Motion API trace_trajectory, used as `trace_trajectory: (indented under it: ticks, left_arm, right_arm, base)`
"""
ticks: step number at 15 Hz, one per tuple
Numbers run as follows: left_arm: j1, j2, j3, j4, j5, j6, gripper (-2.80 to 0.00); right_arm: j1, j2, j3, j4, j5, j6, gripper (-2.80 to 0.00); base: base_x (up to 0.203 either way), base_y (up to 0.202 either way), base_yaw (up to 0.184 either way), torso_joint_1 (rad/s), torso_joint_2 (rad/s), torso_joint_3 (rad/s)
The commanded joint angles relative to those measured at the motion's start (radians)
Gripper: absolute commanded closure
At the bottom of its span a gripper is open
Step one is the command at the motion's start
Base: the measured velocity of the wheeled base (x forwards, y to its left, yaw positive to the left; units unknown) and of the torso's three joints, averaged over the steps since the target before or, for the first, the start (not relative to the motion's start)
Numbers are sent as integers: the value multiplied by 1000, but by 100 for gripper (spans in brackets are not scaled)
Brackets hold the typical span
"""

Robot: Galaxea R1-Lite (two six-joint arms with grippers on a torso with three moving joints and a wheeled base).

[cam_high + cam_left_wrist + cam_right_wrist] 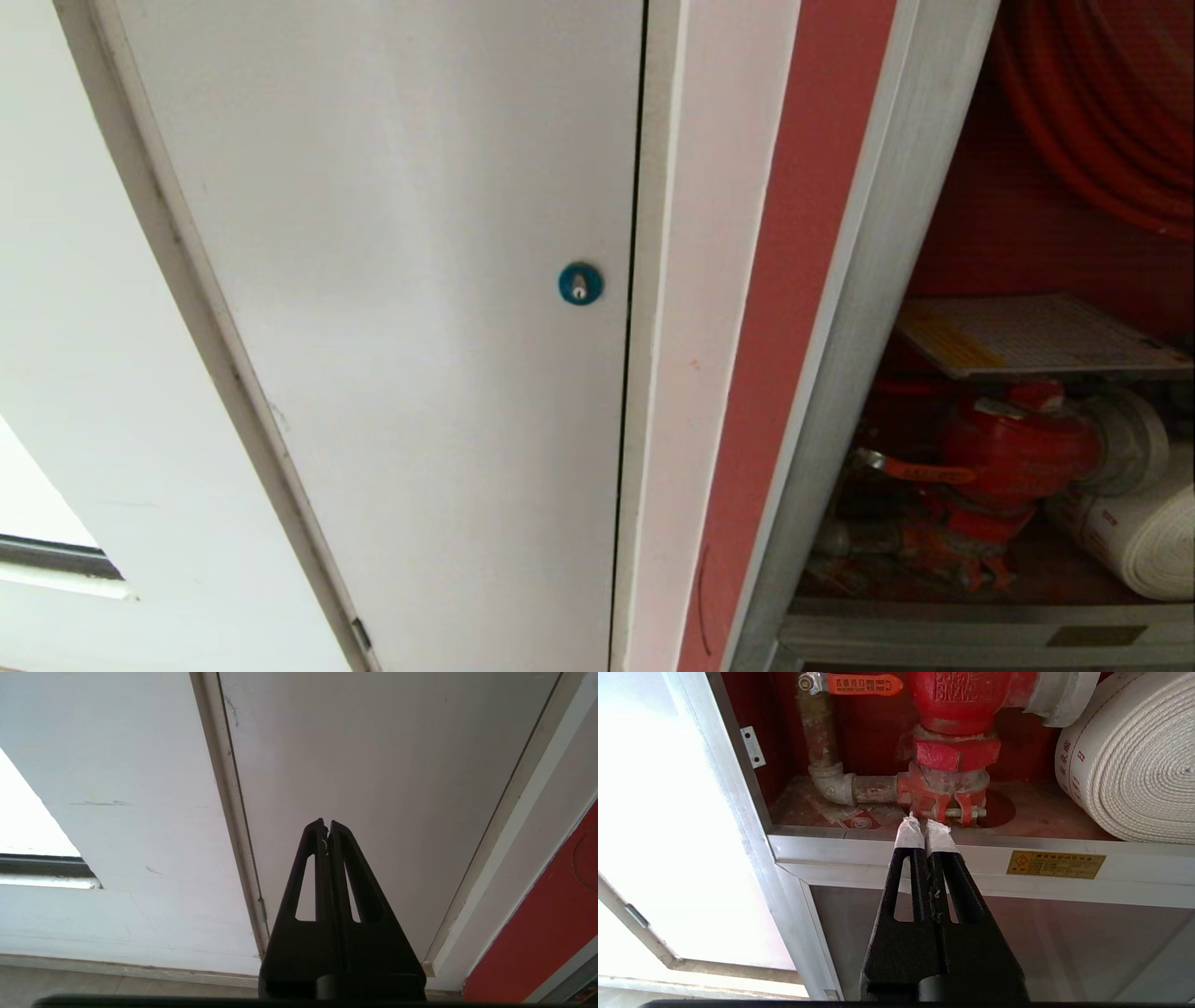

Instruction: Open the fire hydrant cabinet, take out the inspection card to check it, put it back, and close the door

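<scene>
The fire hydrant cabinet (868, 308) stands open at the right, showing its red lining. Inside, the inspection card (1036, 334) lies flat on top of the red valve (1013, 448), below the red hose reel (1092, 103) and beside the white rolled hose (1134, 532). The door is out of view. My right gripper (924, 823), with white-wrapped tips, is shut and empty, held in front of the cabinet's lower frame rail (859, 844) and pointing at the valve base (943, 798). My left gripper (326, 823) is shut and empty and faces a white panel. Neither gripper shows in the head view.
A plain white panel (401, 280) with a small blue round lock (580, 283) fills the left of the head view. Under the open compartment is a shorter dark glass panel (1064, 942) with a gold label (1055, 864) above it. White wall and floor edge (117, 970) lie to the left.
</scene>
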Motion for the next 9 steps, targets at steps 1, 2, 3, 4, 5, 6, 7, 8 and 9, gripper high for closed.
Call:
trace_trajectory:
  ticks: [1,2,3,4,5,6,7,8,9]
  left_arm:
    - [0,1,0,0,0,0,0]
    - [0,0,0,0,0,0,0]
    - [0,0,0,0,0,0,0]
    - [0,1,0,0,0,0,0]
    - [0,1,0,0,0,0,0]
    - [0,0,0,0,0,-1,0]
    - [0,1,0,0,0,-7,0]
    - [0,1,0,0,2,-12,0]
    - [0,0,0,0,2,-15,0]
  right_arm:
    - [1,2,5,0,0,0,0]
    - [1,2,5,0,0,0,0]
    - [1,2,5,0,0,0,0]
    - [1,2,5,0,0,0,0]
    - [1,2,5,0,0,0,0]
    - [1,2,5,0,0,0,0]
    - [1,2,5,0,0,0,0]
    - [1,2,5,0,0,0,0]
    - [1,2,5,0,0,0,0]
  base:
    - [0,0,0,0,0,0]
    - [0,0,0,0,0,0]
    - [0,0,0,0,0,0]
    - [0,0,0,0,0,0]
    - [0,0,0,0,0,0]
    - [-146,0,-3,24,7,-1]
    - [-185,0,1,0,6,1]
    - [-197,0,-1,-12,-2,2]
    - [-205,0,2,-7,2,7]
